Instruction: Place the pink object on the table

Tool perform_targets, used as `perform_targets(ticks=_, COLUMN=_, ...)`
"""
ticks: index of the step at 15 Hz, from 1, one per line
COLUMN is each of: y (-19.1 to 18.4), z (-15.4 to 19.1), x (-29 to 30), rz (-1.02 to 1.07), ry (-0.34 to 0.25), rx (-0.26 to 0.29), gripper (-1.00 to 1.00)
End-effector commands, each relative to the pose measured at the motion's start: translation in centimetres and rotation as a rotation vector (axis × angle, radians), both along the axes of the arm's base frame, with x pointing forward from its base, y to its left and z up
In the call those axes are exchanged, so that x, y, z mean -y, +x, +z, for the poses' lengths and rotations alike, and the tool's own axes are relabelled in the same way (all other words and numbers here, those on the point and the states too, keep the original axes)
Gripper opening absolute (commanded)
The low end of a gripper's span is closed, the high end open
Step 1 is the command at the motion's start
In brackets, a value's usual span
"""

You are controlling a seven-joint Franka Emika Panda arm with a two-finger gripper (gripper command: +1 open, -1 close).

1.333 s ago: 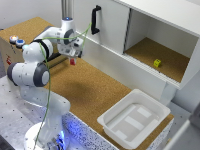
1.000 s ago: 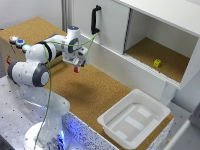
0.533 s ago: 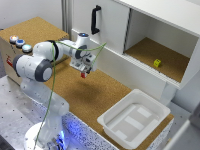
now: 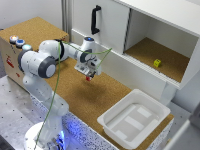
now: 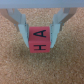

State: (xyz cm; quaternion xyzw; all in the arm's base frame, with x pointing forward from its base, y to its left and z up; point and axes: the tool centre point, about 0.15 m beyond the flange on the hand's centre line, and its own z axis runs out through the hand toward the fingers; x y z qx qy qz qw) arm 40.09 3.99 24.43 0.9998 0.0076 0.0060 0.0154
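Clamped between the fingers of the gripper, the pink lettered block hangs above the bare cork table, apparently well clear, so the coming move runs straight down.

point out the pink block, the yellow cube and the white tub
small red-pink lettered block (image 5: 40,40), wrist view, on its lettered face
small yellow cube (image 4: 157,63), exterior view, on its middle
white plastic tub (image 4: 111,121), exterior view, on its near rim
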Motion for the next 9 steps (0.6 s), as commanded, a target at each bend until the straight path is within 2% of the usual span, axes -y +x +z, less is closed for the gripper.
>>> perform_targets(ticks=1, y=0.4, z=-2.5, x=1.4, rz=-0.085, ry=0.013, rx=0.021, gripper=-1.0)
perform_targets(ticks=3, y=0.6, z=-1.8, x=2.1, rz=-0.103, ry=-0.001, rx=0.031, gripper=-1.0)
perform_targets(ticks=4, y=0.8, z=-1.5, x=2.2, rz=-0.101, ry=-0.007, rx=0.03, gripper=1.0)
perform_targets(ticks=9, y=1.6, z=2.1, x=1.7, rz=-0.056, ry=-0.038, rx=0.052, gripper=1.0)
